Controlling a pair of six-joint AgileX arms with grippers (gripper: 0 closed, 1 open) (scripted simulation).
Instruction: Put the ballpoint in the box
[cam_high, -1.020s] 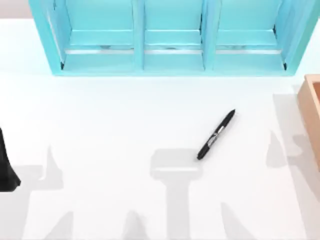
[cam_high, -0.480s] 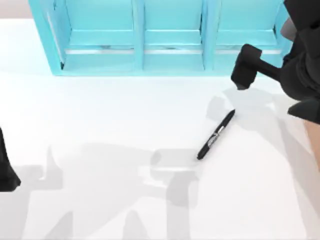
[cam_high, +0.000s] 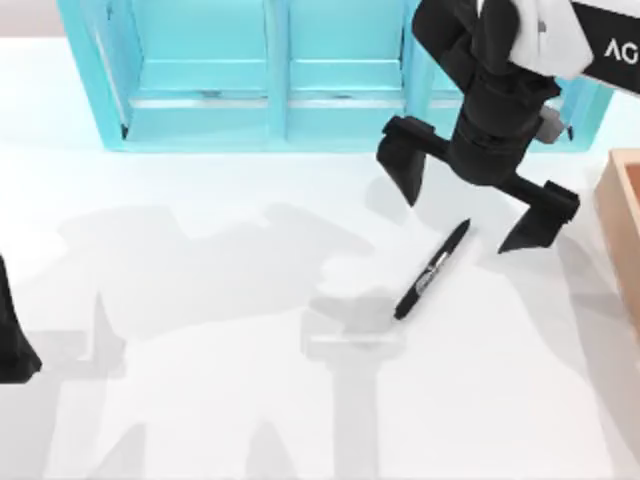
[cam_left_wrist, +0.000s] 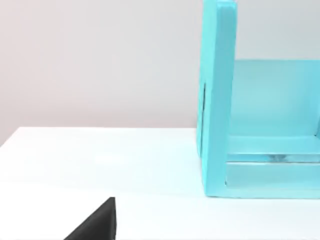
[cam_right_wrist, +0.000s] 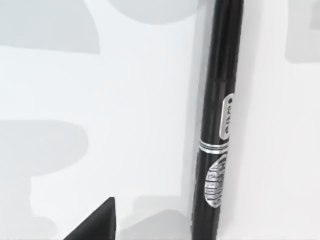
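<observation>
The ballpoint, slim and black with a silver-white label, lies slanted on the white table right of centre. It runs lengthwise through the right wrist view as the ballpoint. My right gripper hovers over the pen's upper end, open, one finger on each side of it and nothing between them. The tan box shows partly at the table's right edge, just right of that gripper. My left gripper stays parked at the left edge.
A large turquoise shelf unit with three compartments stands along the back of the table, close behind my right arm. Its side wall shows in the left wrist view. White table stretches left of the pen.
My right arm has swung in from the right edge and come over the pen's upper end, fingers spread. The pen has not moved. My left arm is unchanged.
</observation>
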